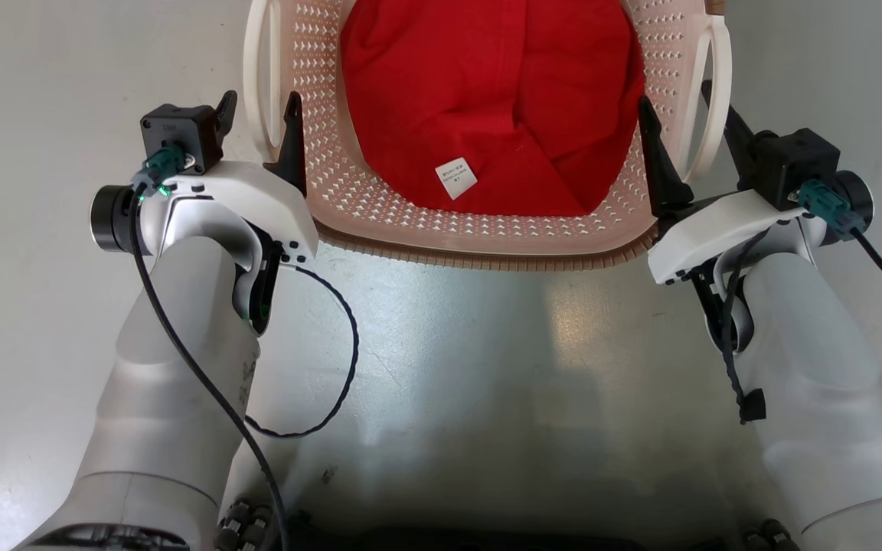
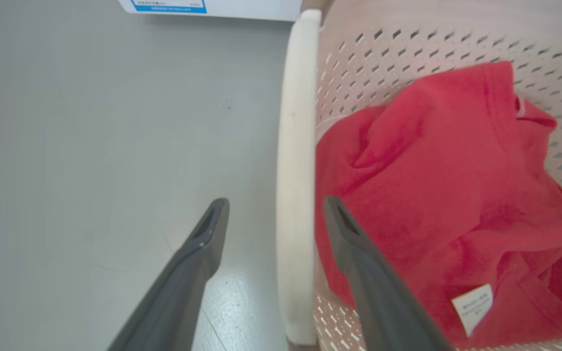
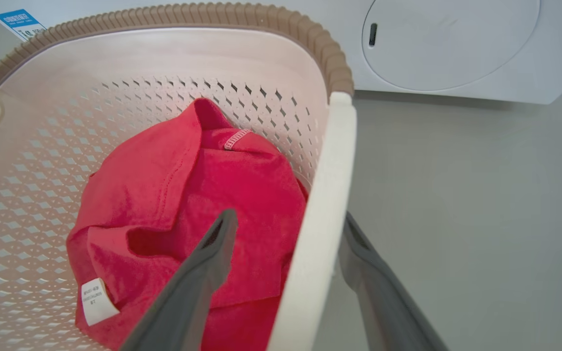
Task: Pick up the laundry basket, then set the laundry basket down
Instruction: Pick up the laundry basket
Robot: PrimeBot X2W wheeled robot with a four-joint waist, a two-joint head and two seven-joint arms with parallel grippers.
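The laundry basket (image 1: 487, 256) stands on the grey floor (image 1: 449, 367) straight ahead of me, with a red cloth (image 1: 502, 92) inside. My left gripper (image 1: 259, 107) and right gripper (image 1: 677, 99) each straddle a white side handle (image 2: 295, 170), fingers spread apart, nothing clamped.

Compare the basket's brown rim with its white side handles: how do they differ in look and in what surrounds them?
Colour: the rim is brown, the side handles are white. Surface: the rim is ribbed, the side handles smooth. Surroundings: the open left hand and the open right hand each straddle a side handle, one finger either side; neither straddles the rim. Both form the top edge of the laundry basket.
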